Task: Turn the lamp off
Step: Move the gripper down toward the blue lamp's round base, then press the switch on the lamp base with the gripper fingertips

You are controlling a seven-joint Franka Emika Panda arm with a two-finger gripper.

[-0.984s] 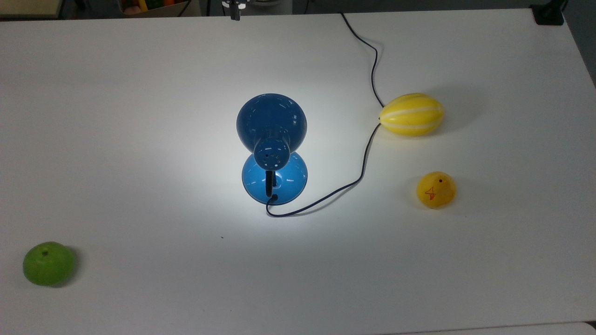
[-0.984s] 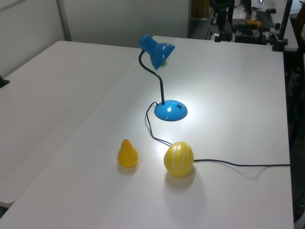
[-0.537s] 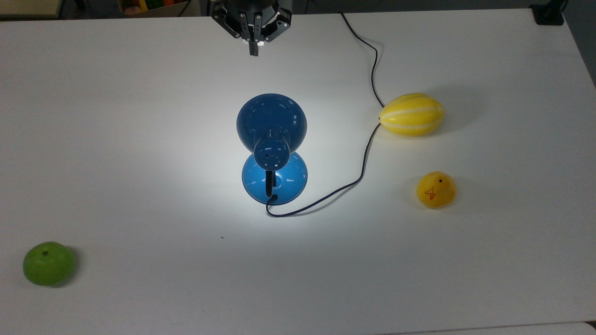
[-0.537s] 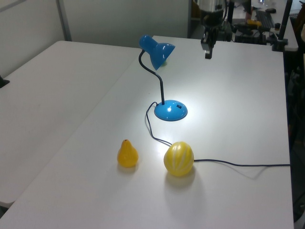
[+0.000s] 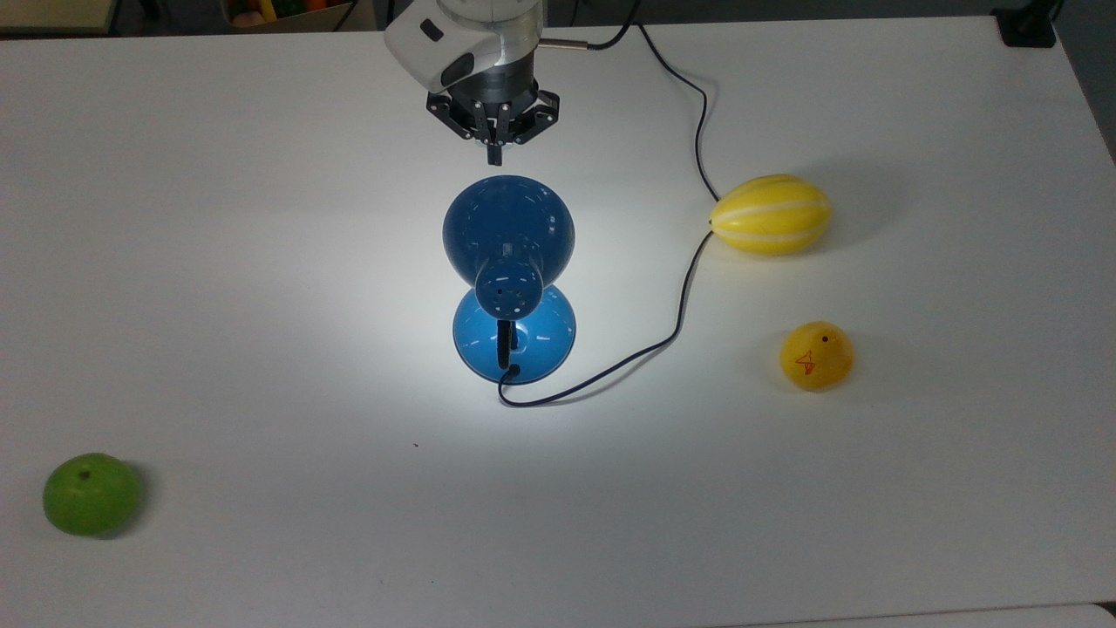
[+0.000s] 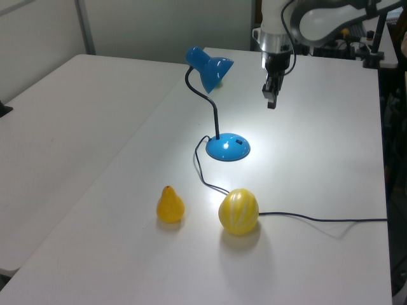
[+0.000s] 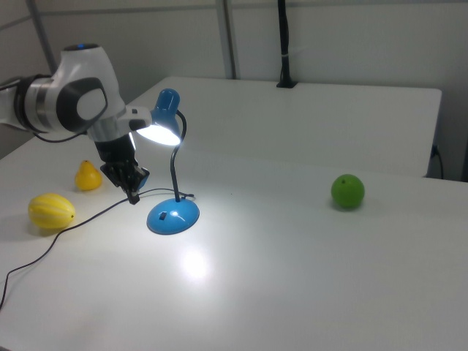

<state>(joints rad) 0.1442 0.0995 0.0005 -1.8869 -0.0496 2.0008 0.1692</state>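
The lamp (image 5: 510, 279) sits mid-frame in the top view, still lit. The hand (image 5: 494, 159), fingers pressed together, has come down from the top edge to just above the shade, likely heading for the base switch (image 7: 168, 215) on the counter (image 5: 261, 262).

I see a white worktop (image 5: 218, 218) with a bright pool of light at its middle and dimmer edges. In the right view, a pale wall (image 7: 351, 36) with a black post (image 7: 283, 44) stands behind it; in the left view, a second white table (image 6: 57, 114) adjoins.
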